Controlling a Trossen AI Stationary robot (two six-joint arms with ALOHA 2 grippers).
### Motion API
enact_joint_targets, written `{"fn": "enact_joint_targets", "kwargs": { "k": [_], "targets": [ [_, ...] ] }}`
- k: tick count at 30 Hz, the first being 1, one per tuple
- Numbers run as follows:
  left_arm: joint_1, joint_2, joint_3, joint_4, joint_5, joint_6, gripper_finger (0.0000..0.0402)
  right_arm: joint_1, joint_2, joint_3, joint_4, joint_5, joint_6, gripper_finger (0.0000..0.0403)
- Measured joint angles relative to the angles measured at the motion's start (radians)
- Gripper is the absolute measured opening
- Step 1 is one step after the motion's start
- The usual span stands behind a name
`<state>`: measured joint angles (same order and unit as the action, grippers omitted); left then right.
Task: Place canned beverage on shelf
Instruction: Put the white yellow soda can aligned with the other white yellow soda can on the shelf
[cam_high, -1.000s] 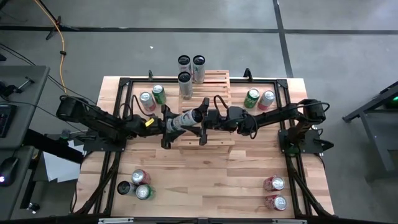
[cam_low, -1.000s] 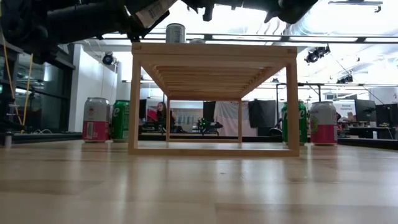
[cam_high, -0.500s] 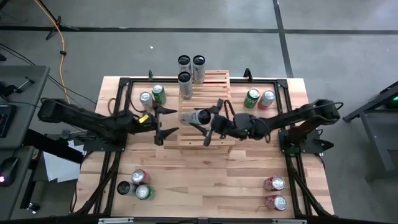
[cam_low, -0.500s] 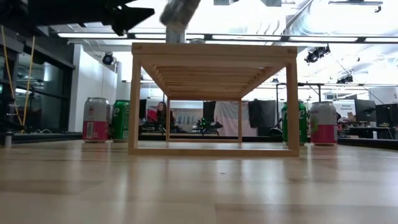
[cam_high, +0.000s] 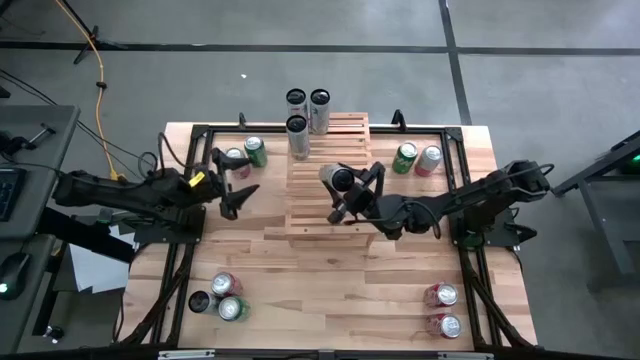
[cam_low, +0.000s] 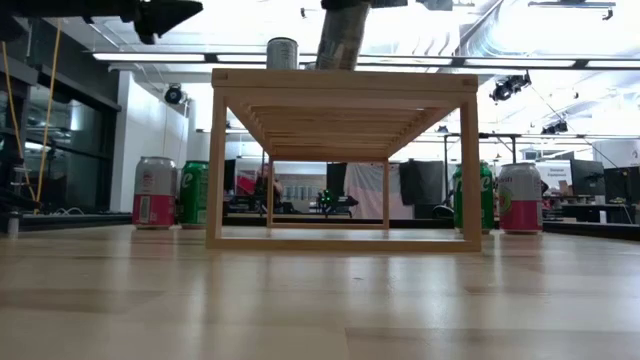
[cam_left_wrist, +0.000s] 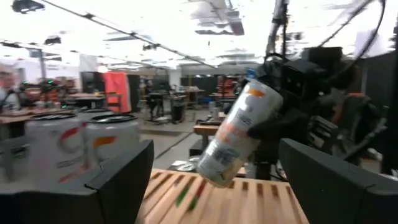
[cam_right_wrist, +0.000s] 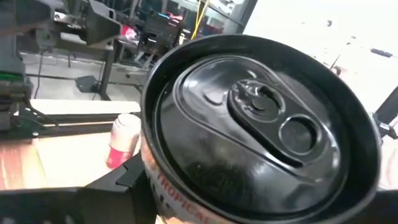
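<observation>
tilted can (cam_high: 335, 180), right hand (cam_high: 352, 198), above shelf (cam_high: 318, 225)

The shelf (cam_high: 328, 185) sits mid-table, three cans (cam_high: 307, 112) on its rear step, can pairs (cam_high: 243, 155) (cam_high: 417, 158) flanking it left and right, and can groups (cam_high: 220, 296) (cam_high: 441, 309) near the front corners.
</observation>
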<state>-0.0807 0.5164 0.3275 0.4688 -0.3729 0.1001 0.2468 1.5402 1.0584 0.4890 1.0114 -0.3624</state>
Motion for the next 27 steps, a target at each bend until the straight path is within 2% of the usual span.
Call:
{"fn": "enact_joint_targets", "kwargs": {
  "k": [6,10,12,16,18,20,24,27],
  "targets": [
    [0.000,-0.081,0.000,-0.077,-0.084,-0.002,0.0335,-0.066,0.000,0.001,-0.002,-0.060,0.053,0.0239],
    [0.000,-0.102,0.000,-0.083,-0.086,0.006,0.0335,-0.177,0.000,0.066,-0.132,-0.090,0.132,0.0239],
    [0.000,-0.105,0.000,-0.086,-0.085,0.006,0.0335,-0.238,0.001,0.138,-0.284,-0.176,0.201,0.0239],
    [0.000,-0.105,0.000,-0.086,-0.084,0.008,0.0335,-0.351,0.026,0.324,-0.638,-0.456,0.367,0.0239],
    [0.000,-0.105,0.000,-0.087,-0.084,0.008,0.0335,-0.389,0.048,0.387,-0.780,-0.527,0.389,0.0239],
    [0.000,-0.105,0.000,-0.093,-0.083,0.008,0.0335,-0.411,0.065,0.414,-0.828,-0.573,0.386,0.0239],
    [0.000,-0.105,0.000,-0.110,-0.082,0.008,0.0335,-0.433,0.072,0.412,-0.814,-0.647,0.349,0.0239],
    [0.000,-0.105,0.000,-0.114,-0.082,0.006,0.0335,-0.437,0.076,0.382,-0.795,-0.664,0.323,0.0239]
  ]
}}
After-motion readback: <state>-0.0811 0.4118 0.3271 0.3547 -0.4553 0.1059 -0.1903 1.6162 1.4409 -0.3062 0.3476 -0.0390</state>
